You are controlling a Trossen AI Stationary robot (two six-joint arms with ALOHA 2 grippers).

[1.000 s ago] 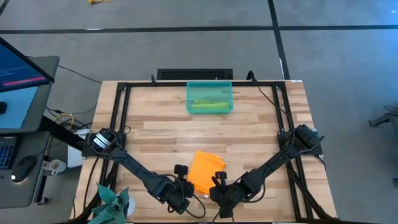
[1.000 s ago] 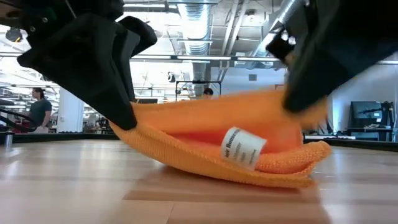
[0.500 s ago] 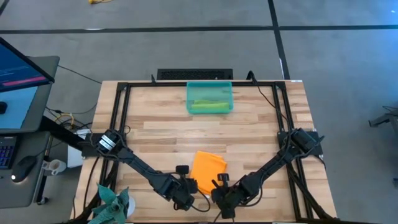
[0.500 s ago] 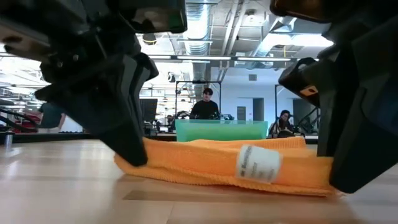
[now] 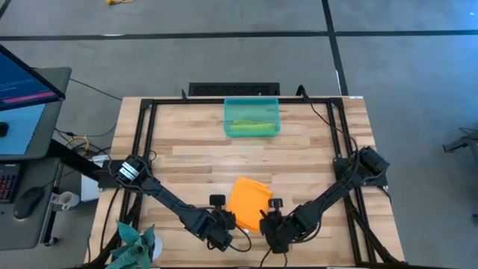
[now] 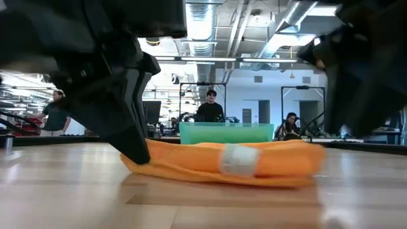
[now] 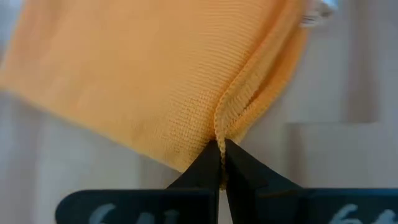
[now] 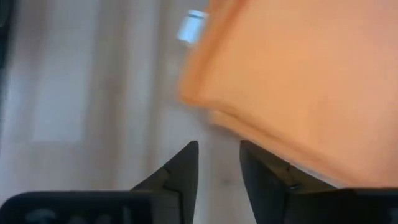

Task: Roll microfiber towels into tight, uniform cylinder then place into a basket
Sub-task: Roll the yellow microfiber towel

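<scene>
Pale butcher-block wooden table (image 5: 299, 161) with a black frame carries everything; room behind is an open lab with ceiling ducts, and a few people stand far off. Translucent teal-green plastic basket (image 5: 252, 117) sits at the far middle edge, lime green rolled towel (image 5: 250, 127) already inside. Bright orange microfiber towel (image 5: 249, 203) lies folded flat near the front edge, well apart from the basket, white tag (image 6: 239, 159) facing the low camera. Left tool (image 7: 221, 163) has its fingers pressed together, pinching the towel's layered hem at its left front corner. Right tool (image 8: 219, 165) sits at the right front corner, fingers spread, towel edge just beside them, nothing held. Dark teal spiky plant-like thing (image 5: 134, 243) at the front left corner, out of the way.

Step in hand, as I judge it: folding or starting the roll of the orange towel, not yet a cylinder. Next move likely needs the right tool to regrip its corner so both ends turn evenly; an uneven pull could skew the roll.
</scene>
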